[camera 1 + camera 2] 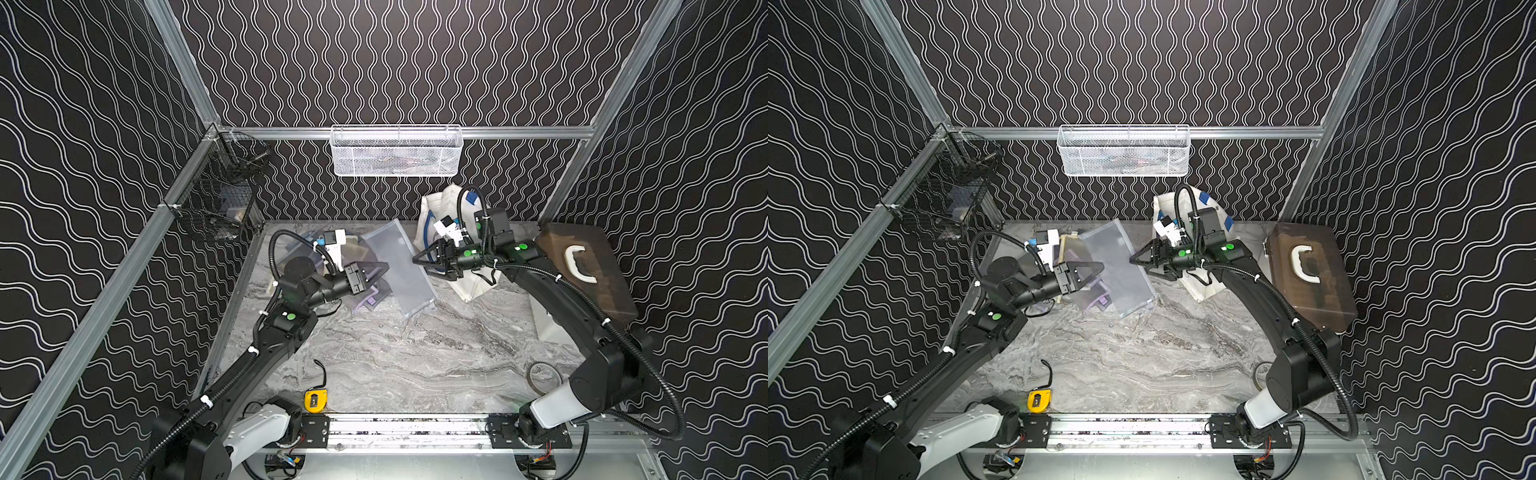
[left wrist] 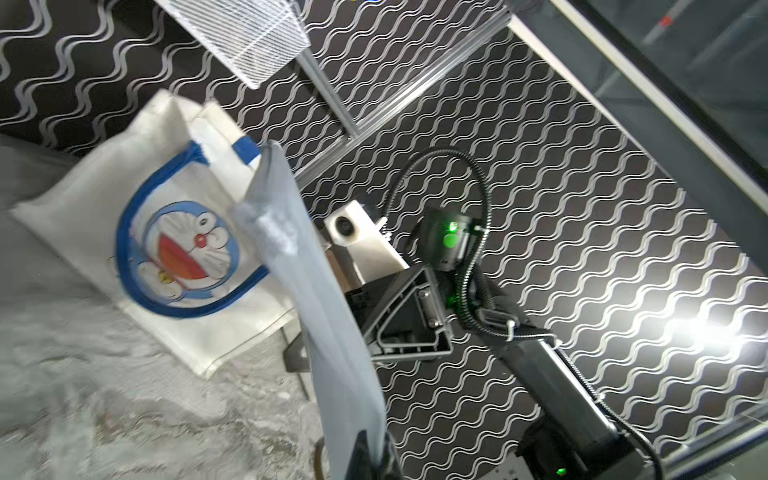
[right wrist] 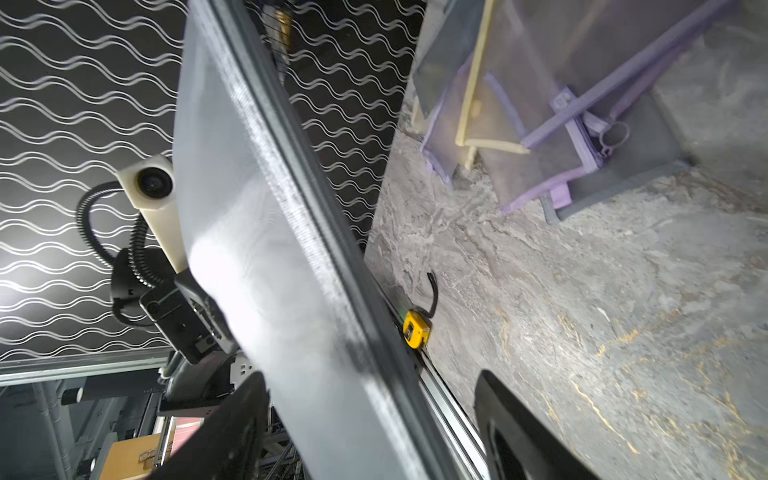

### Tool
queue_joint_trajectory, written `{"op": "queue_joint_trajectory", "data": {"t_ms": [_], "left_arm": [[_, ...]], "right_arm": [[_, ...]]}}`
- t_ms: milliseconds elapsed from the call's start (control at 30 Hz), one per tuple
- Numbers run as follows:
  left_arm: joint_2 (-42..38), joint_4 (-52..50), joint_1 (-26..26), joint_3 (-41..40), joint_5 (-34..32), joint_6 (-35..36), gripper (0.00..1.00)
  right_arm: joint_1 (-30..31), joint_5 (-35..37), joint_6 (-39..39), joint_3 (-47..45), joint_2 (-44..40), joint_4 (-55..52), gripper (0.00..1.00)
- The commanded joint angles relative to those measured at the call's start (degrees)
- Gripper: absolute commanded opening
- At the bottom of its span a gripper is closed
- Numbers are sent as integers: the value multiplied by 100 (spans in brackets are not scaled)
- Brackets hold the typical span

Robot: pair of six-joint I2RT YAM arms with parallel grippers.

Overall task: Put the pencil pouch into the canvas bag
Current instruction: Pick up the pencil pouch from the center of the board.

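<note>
The pencil pouch (image 1: 401, 266) (image 1: 1121, 270) is a flat grey translucent mesh sleeve, held tilted above the table's back middle. My left gripper (image 1: 384, 266) (image 1: 1101, 265) (image 2: 374, 457) is shut on its left edge (image 2: 328, 324). My right gripper (image 1: 420, 266) (image 1: 1137, 266) (image 3: 374, 436) stands open at its right edge; in the right wrist view the pouch (image 3: 270, 249) runs between the spread fingers without being clamped. The canvas bag (image 1: 469, 286) (image 1: 1200, 286) (image 2: 104, 216), white with blue handles and a cartoon cat face, stands at the back right behind my right gripper.
Purple-edged mesh pouches (image 1: 370, 297) (image 3: 540, 137) lie under my left gripper. A brown case (image 1: 590, 270) with a white handle sits far right. A white mesh basket (image 1: 395, 151) and a black wire basket (image 1: 220, 195) hang on the walls. A yellow tape measure (image 1: 316, 400) lies at the front.
</note>
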Motion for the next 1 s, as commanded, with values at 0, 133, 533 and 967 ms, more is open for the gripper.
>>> {"op": "queue_joint_trajectory", "data": {"t_ms": [0,133,533,967], "left_arm": [[166,1061,-50,152,293,-594,0],[345,1306,-146,205,356,-676,0],[506,1346,-213,232,296,-591,0],[570,-878,-191,667,-468,742,14]], "right_arm": [[-4,-414,693,-169,-95,1584,81],[-9,-754,1140,-238,26,2401,80],[-6,-1133,2066,-648,37,3757,44],[-234,-500,398,403,182,1194,0]]}}
